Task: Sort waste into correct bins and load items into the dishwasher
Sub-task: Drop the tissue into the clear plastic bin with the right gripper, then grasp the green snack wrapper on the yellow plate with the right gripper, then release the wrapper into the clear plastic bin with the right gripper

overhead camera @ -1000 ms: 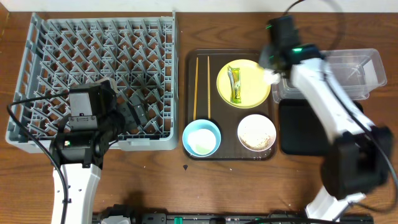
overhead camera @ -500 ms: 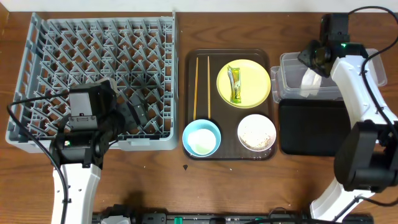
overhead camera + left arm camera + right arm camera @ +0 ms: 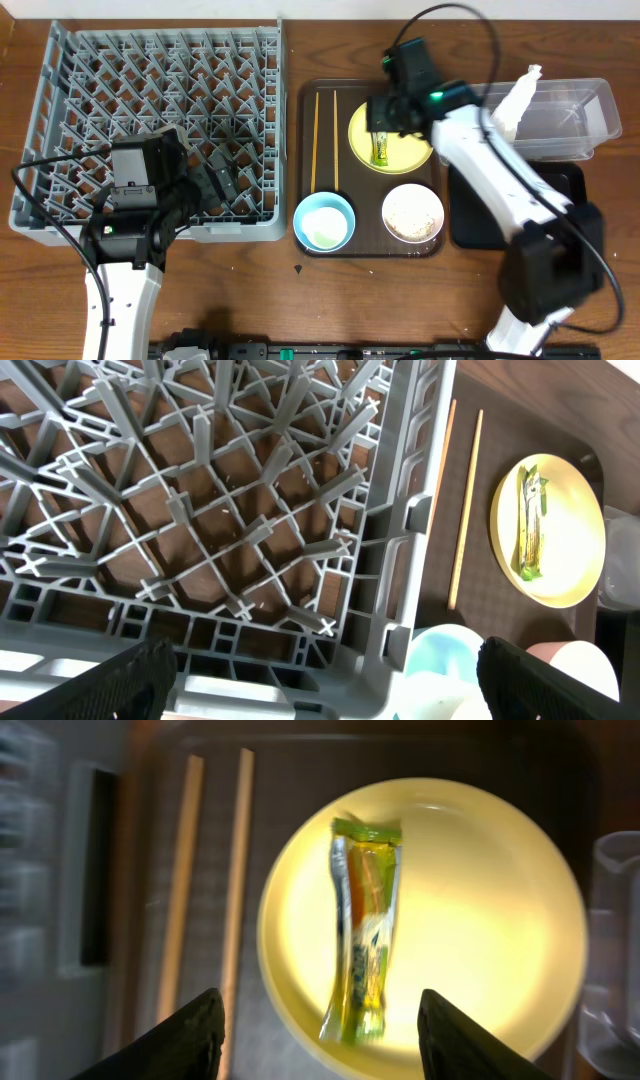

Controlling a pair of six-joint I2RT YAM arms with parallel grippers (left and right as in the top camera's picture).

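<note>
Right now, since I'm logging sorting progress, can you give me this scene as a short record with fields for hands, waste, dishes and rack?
right hand: open, over the wrapper
left hand: open, over the dish rack edge
wrapper: lying on the yellow plate
tissue: poking up at the clear tub end nearest the plate
chopsticks: side by side on the brown tray
blue bowl: on the brown tray
white bowl: on the brown tray, rice inside
dish rack: no dishes loaded

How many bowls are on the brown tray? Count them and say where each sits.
2. The light-blue bowl sits at the brown tray's front-left corner; the white bowl, holding rice, sits at its front-right corner. None seems hidden.
</note>
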